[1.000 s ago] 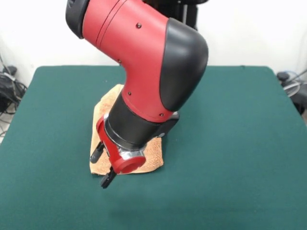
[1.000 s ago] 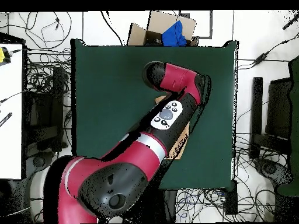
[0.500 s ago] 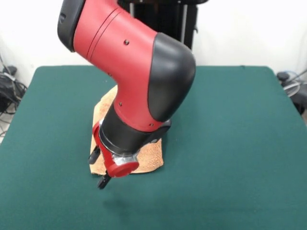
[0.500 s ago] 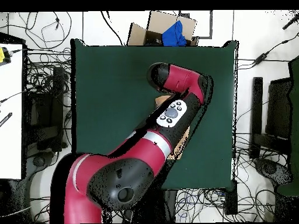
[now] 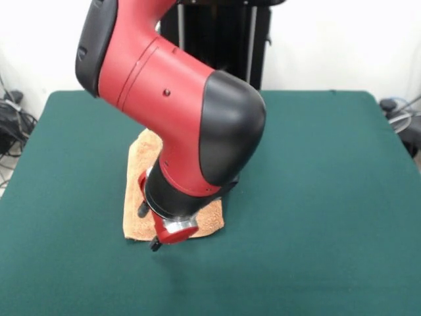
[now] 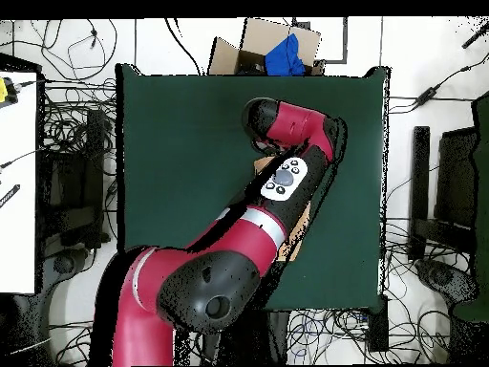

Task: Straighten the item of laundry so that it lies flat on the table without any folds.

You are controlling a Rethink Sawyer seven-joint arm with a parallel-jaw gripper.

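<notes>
Jaws [image 5: 150, 227] low at towel's [image 5: 139, 197] near edge; fingers seen wide apart, they are open. Towel looks flat, left of centre on table [image 5: 316, 197], mostly under arm. Best to pinch one layer at corner, then draw outward low and slow.

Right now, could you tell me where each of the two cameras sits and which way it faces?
Front view: sits across the table facing the robot; the arm comes down over the towel, gripper at the towel's near edge.
Overhead view: looks straight down, robot's base at the bottom; the arm covers most of the towel.
Shared: table, towel, arm.
</notes>
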